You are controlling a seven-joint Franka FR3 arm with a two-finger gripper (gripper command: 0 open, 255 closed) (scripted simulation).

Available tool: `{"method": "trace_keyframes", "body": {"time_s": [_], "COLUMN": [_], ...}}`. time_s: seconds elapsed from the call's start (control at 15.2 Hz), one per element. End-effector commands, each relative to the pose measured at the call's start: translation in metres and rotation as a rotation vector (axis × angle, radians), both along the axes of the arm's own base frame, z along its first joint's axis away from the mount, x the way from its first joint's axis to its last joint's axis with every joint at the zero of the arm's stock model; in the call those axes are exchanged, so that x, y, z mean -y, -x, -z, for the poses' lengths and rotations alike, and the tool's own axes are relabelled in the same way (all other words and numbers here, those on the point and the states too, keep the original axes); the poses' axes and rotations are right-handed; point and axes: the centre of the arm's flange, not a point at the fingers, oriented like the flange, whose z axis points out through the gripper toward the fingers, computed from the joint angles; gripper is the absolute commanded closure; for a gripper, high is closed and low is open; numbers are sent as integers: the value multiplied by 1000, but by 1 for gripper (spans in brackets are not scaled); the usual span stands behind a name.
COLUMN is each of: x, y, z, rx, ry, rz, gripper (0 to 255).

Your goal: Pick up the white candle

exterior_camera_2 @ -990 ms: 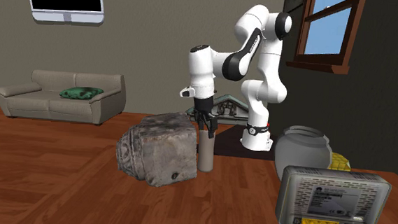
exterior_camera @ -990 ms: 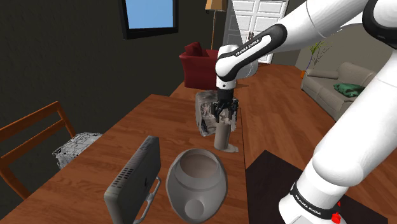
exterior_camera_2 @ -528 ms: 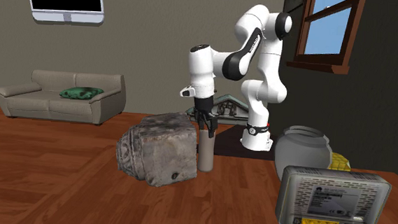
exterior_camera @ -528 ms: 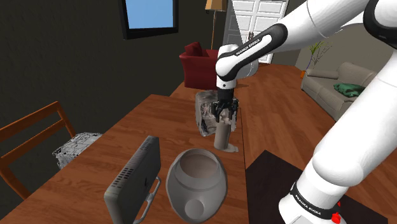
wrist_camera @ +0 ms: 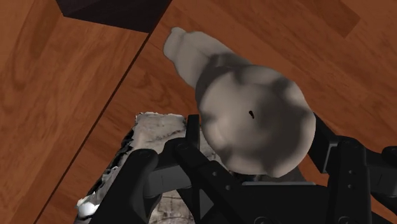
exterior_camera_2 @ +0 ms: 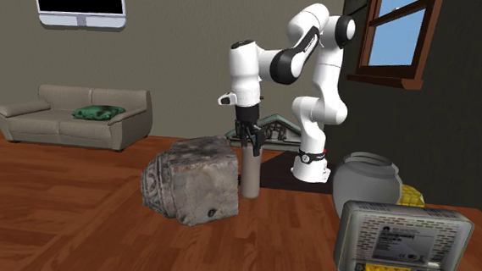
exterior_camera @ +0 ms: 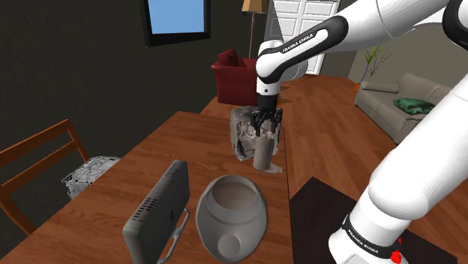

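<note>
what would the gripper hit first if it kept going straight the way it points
The gripper, shut on the candle, points down; the candle's base would likely meet the table first, beside the grey block.

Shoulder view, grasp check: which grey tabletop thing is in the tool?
The tall pale-grey candle, clasped by the black tool; round grey pot and flat grey router stand apart.

Gripper (exterior_camera: 267,127) points straight down, fingers clamped on the top of the pale grey candle (exterior_camera: 264,156). Candle is upright. Mottled grey block (exterior_camera: 241,136) sits just beside it, on the view's left. Nearer the camera on the wooden table (exterior_camera: 146,154): round grey jar (exterior_camera: 232,214), with a flat grey router (exterior_camera: 159,201) on edge next to it. Wooden chair (exterior_camera: 36,143) at far left.
</note>
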Motion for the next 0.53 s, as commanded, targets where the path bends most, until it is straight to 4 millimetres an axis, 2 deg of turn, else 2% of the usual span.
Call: {"method": "trace_keyframes", "body": {"time_s": [0.0, 0.33, 0.46], "x": [-1, -1, -1], "y": [1, 1, 1], "z": [-12, -38, -39], "rx": [0, 0, 0], "ry": [0, 0, 0], "rz": [0, 0, 0], "gripper": [255, 255, 255]}}
